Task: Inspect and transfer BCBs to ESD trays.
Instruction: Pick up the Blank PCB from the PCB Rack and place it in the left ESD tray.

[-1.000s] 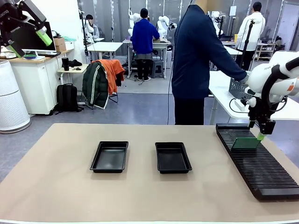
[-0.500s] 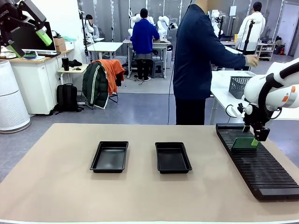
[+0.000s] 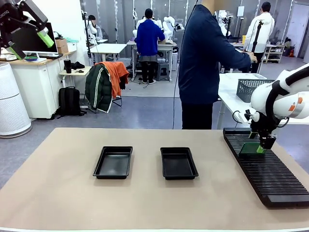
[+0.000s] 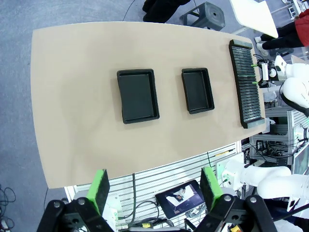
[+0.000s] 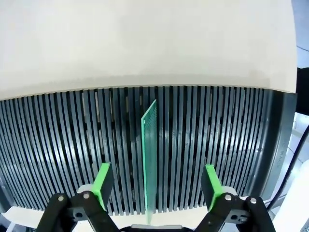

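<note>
Close in, the right gripper [image 5: 157, 181] straddles the upright BCB [image 5: 149, 140], its green pads [image 5: 103, 183] spread to either side and touching nothing. The board stands on edge in a slot of the black rack [image 5: 217, 125]. If the jaws close off-centre, they could tilt the thin board or jam it against the ribs. That side clearance reads in the right wrist view, not the front. The left gripper [image 4: 152, 186], released and empty, overlooks both empty ESD trays [image 4: 138, 95] mid-table.
</note>
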`<state>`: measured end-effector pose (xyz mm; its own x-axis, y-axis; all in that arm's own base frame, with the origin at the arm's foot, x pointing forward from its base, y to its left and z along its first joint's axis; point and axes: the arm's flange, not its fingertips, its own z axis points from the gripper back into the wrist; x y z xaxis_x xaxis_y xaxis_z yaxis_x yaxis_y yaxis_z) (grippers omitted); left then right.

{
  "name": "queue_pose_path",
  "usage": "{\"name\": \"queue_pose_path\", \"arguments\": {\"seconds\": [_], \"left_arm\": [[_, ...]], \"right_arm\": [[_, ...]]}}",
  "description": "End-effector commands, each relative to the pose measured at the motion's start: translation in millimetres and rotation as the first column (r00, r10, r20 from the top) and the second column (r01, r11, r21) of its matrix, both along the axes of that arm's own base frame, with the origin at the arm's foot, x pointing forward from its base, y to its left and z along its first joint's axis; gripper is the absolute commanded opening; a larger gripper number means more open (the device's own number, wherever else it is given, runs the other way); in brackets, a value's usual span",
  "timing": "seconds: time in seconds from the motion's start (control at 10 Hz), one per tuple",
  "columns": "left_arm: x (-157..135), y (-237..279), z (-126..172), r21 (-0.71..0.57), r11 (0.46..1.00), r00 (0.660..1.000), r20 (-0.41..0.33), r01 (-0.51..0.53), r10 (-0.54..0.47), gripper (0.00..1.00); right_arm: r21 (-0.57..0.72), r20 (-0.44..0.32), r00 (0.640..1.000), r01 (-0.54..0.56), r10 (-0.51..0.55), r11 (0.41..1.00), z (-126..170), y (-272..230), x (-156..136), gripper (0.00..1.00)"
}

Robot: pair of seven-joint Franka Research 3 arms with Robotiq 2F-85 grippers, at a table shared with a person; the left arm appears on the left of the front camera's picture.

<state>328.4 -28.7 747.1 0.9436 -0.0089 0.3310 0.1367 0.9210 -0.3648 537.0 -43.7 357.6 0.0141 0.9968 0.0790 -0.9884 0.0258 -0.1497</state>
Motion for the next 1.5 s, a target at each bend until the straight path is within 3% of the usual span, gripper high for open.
{"name": "queue_pose_path", "arguments": {"seconds": [0.0,1.3,1.4], "left_arm": [[0.4,-0.2,-0.8,0.004,1.0,1.0,0.0,-0.003,0.003,1.0],[0.4,-0.2,-0.8,0.004,1.0,1.0,0.0,-0.003,0.003,1.0],[0.4,-0.2,-0.8,0.004,1.0,1.0,0.0,-0.003,0.003,1.0]], "right_arm": [[-0.007,0.034,0.999,-0.027,0.028,1.0,-4.1,-1.2,-4.4,0.88],[-0.055,0.015,1.0,-0.016,0.017,0.998,-4.4,-0.1,-0.2,0.0],[-0.059,0.014,1.0,-0.017,0.018,0.998,-4.0,0.2,0.4,0.0]]}}
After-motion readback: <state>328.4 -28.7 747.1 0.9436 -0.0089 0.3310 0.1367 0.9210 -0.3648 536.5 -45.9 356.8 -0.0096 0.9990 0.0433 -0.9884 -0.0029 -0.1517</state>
